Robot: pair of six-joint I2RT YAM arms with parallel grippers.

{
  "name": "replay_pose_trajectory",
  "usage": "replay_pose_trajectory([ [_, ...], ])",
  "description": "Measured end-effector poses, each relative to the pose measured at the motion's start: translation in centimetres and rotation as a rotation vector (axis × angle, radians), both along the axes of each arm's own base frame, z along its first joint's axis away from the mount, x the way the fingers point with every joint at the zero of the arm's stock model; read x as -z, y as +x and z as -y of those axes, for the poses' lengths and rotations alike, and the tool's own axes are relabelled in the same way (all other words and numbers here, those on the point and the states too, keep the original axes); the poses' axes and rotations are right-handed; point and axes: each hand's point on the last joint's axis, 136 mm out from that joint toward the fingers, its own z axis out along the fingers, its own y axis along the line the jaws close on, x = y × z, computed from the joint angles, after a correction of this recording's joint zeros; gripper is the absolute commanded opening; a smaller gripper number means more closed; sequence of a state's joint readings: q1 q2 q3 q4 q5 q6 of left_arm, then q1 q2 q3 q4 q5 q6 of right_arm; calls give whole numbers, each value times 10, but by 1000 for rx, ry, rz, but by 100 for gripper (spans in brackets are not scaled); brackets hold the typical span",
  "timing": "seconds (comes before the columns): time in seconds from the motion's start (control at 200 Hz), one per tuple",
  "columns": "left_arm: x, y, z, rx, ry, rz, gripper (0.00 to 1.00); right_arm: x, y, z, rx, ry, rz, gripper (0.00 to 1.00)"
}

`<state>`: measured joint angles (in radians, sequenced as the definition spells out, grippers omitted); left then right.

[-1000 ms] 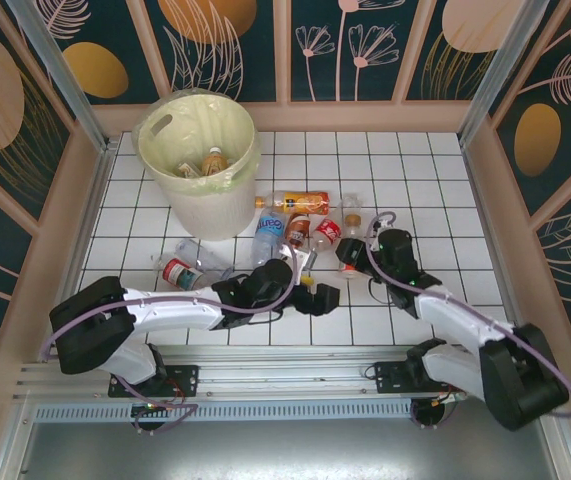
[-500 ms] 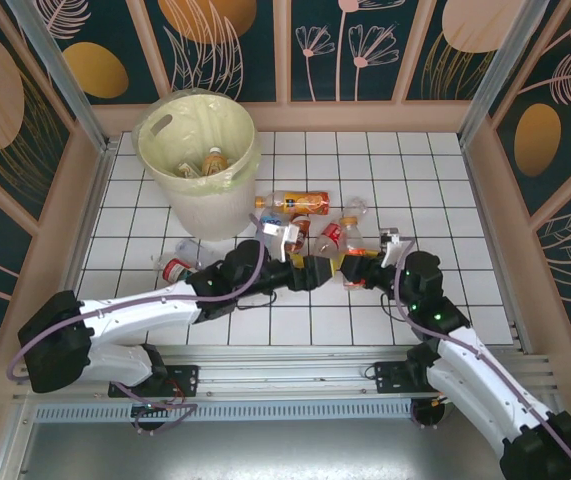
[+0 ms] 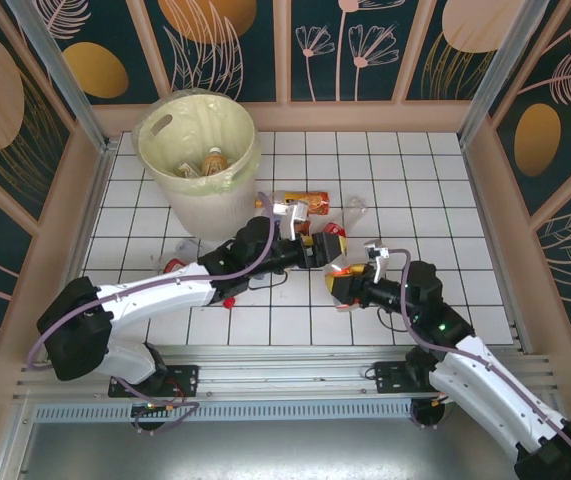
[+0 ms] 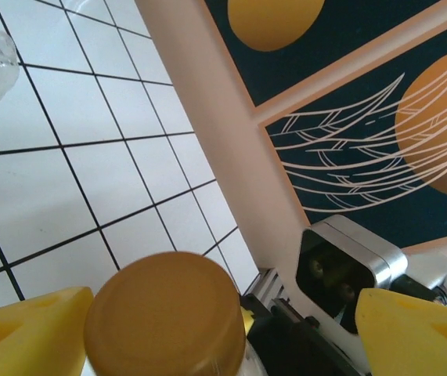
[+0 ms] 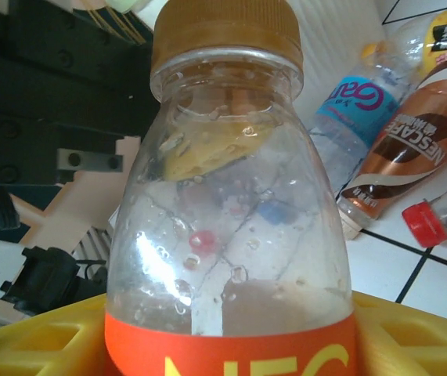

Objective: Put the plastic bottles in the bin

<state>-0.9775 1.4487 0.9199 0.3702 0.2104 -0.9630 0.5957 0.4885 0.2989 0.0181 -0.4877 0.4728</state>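
Observation:
My right gripper [image 3: 349, 290] [image 5: 227, 348] is shut on a clear plastic bottle [image 5: 227, 235] with an orange label and a brown cap [image 5: 225, 31], held above the tiled floor. My left gripper [image 3: 319, 250] [image 4: 223, 333] is open, and its yellow fingers [image 4: 415, 329] stand on either side of that cap [image 4: 164, 317], with a gap on the right side. More bottles lie on the tiles: an orange one [image 3: 305, 203], a blue-labelled one [image 5: 356, 106] and a brown-labelled one [image 5: 411, 149]. The cream bin [image 3: 165, 160] stands far left with a bottle [image 3: 214, 158] inside.
A clear bottle [image 3: 357, 208] lies behind the grippers, and another [image 3: 173, 267] is partly hidden under the left arm. The partly hidden bottle's red cap [image 5: 424, 222] shows beside the arm. Patterned walls with wooden frames [image 3: 485, 180] close in the floor on three sides.
The right gripper has drawn back toward the near edge with the orange-labelled bottle. The left gripper has swung up to the bottle's cap, and its jaws have narrowed.

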Motion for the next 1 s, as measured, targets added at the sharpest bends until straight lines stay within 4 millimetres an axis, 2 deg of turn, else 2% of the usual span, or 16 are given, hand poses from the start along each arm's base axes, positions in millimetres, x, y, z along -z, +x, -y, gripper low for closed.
replay_pose_trajectory([
  [0.09, 0, 1, 1, -5, 0, -12, 66, 0, -2, -1, -8, 0, 0, 62],
  [0.18, 2, 3, -1, -12, 4, -25, 56, -1, -1, -1, -5, 2, 5, 62],
  [0.385, 5, 6, -3, -26, 12, -36, 42, -3, -2, -2, -6, 4, 10, 62],
  [0.535, 5, 6, -3, -26, 12, -35, 39, -3, -1, -2, -4, 3, 10, 64],
  [0.661, 5, 6, -3, -25, 14, -35, 37, -2, -1, -1, 3, 1, 7, 85],
  [0.771, 5, 6, -4, -25, 22, -29, 37, -4, -1, 0, 9, -5, 2, 95],
  [0.881, 1, 15, -10, -43, 41, -22, 37, -18, -1, 3, 18, 2, 25, 99],
  [1.001, -21, 31, -17, -72, 43, 21, 38, -47, -4, 8, 32, 17, 71, 99],
])
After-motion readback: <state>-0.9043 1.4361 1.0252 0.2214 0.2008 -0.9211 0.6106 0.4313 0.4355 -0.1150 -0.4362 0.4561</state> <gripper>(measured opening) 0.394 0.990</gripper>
